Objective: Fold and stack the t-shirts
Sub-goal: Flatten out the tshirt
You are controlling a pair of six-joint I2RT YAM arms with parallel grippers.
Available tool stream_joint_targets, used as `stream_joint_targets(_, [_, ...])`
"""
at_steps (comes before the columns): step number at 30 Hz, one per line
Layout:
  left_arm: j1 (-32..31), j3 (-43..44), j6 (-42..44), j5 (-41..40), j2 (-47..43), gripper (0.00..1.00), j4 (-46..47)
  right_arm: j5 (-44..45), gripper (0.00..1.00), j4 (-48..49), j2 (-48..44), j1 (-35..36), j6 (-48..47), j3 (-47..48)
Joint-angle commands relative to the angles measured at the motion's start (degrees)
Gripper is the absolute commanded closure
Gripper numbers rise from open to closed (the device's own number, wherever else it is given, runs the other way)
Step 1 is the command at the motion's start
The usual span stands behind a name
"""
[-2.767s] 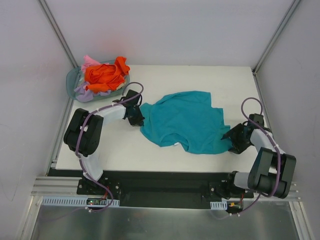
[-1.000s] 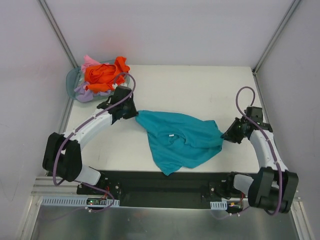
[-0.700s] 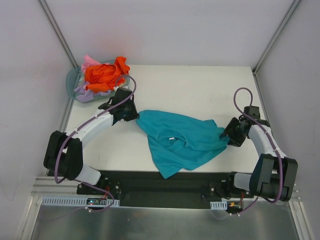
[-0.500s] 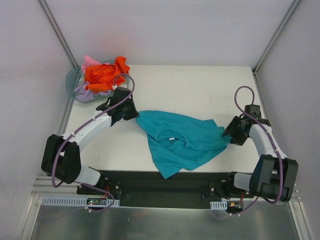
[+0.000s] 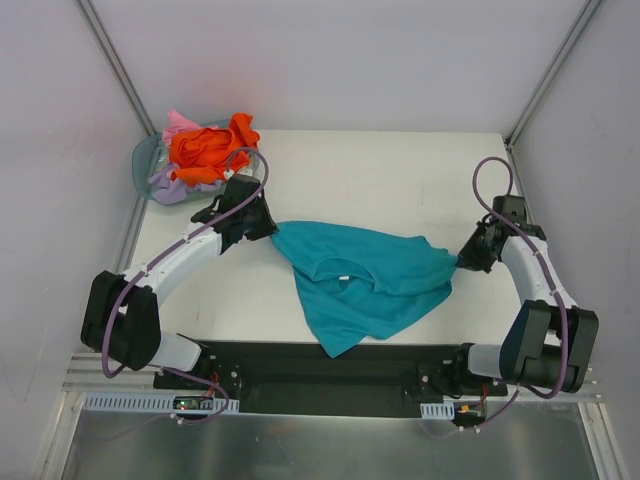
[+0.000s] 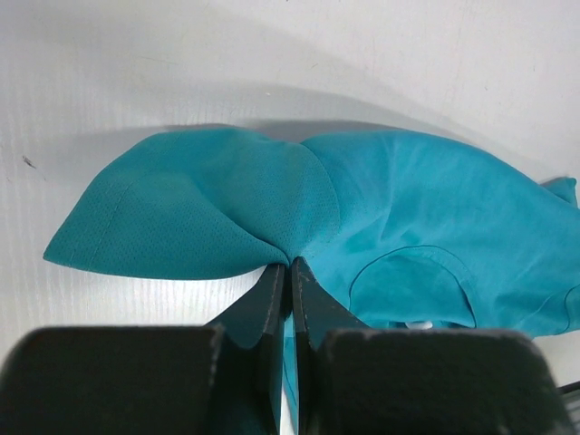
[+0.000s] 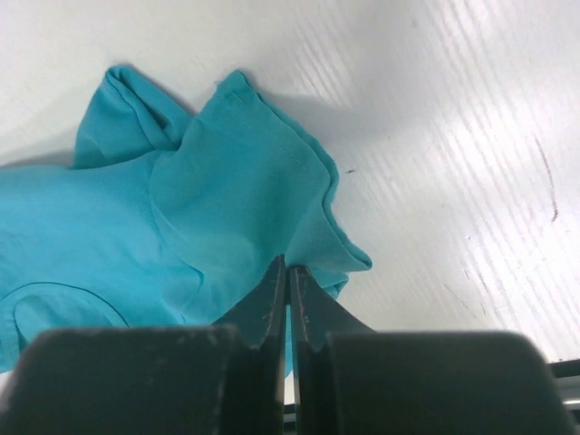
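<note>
A teal t-shirt (image 5: 360,280) hangs between both arms over the white table (image 5: 380,180), its lower part drooping past the near edge. My left gripper (image 5: 268,231) is shut on its left end; in the left wrist view the fingers (image 6: 288,269) pinch a fold of the teal cloth (image 6: 272,195), collar to the right. My right gripper (image 5: 463,262) is shut on its right end, and the right wrist view shows the cloth (image 7: 227,208) bunched at the closed fingertips (image 7: 288,269). Orange, pink and lavender t-shirts (image 5: 208,148) lie heaped at the back left.
A round translucent grey-blue basket (image 5: 146,158) at the table's back-left corner holds the heap of shirts. Grey walls with metal frame posts (image 5: 545,80) stand on three sides. The black base rail (image 5: 330,370) runs along the near edge.
The right gripper opened briefly, then closed again on the shirt's right end. The cloth is not yet pulled taut. The left gripper stayed shut and rose.
</note>
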Motion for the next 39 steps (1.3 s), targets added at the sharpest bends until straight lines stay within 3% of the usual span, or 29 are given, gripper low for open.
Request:
stream_joint_targets(1, [0.2, 0.3, -0.5, -0.7, -2.8, 1.0, 1.1, 3.0, 0.99, -3.5, -0.3, 0.5, -1.6, 5.4])
stream_joint_targets(8, [0.2, 3.6, 1.5, -3.8, -4.5, 1.0, 1.1, 3.8, 0.99, -8.2, -4.0, 1.7, -3.5, 13.8])
stream_joint_targets(14, [1.1, 16.2, 5.2, -7.8, -3.1, 1.0, 1.6, 2.9, 0.99, -5.3, -5.8, 1.7, -3.5, 26.8])
stream_joint_targets(17, [2.9, 28.8, 8.4, -6.4, 3.6, 1.0, 3.2, 2.8, 0.99, -1.8, -0.7, 1.6, -3.7, 38.1])
stream_joint_targets(19, [4.2, 43.3, 11.0, -3.1, 11.0, 1.0, 2.8, 2.9, 0.99, -0.9, 5.2, 1.6, -4.2, 46.7])
stream_joint_targets(22, [7.0, 63.8, 11.4, 5.8, 19.2, 1.0, 2.0, 2.3, 0.99, -0.7, 13.1, 1.2, -4.3, 67.2])
stream_joint_targets(23, [7.3, 68.6, 11.4, 7.6, 20.7, 1.0, 1.6, 1.8, 0.99, -1.4, 14.8, 1.1, -4.2, 78.1])
stream_joint_targets(24, [7.5, 76.4, 11.5, 9.8, 23.0, 1.0, 1.5, 1.4, 0.99, -1.4, 16.1, 0.7, -4.0, 82.0])
stream_joint_targets(27, [7.6, 84.7, 11.5, 12.0, 24.3, 1.0, 1.5, -1.2, 0.99, 4.6, 14.8, -0.9, -1.2, 83.1])
stream_joint_targets(29, [7.8, 83.7, 11.6, 12.1, 22.9, 1.0, 1.5, -1.8, 0.99, 10.3, 9.0, -1.5, -0.9, 77.7])
stream_joint_targets(32, [7.9, 74.1, 12.1, 11.1, 17.2, 1.0, 1.6, -1.1, 0.99, 11.7, 0.6, -1.9, -3.1, 66.3])
stream_joint_targets(35, [7.9, 58.1, 12.6, 9.5, 9.7, 1.0, 1.7, 0.1, 0.99, 10.5, -9.5, -2.1, -3.7, 47.6])
stream_joint_targets(36, [7.9, 47.9, 11.9, 8.9, 5.8, 1.0, 2.0, 1.9, 0.99, 10.3, -12.7, -2.1, -3.2, 42.1])
stream_joint_targets(37, [7.9, 42.9, 11.4, 8.3, 3.9, 1.0, 2.1, 2.8, 0.99, 9.7, -18.6, -2.1, -1.5, 31.0])
stream_joint_targets(39, [7.9, 28.0, 8.6, 7.4, -1.4, 1.0, 2.1, 7.4, 0.99, 4.2, -24.1, -2.1, 0.7, 22.9])
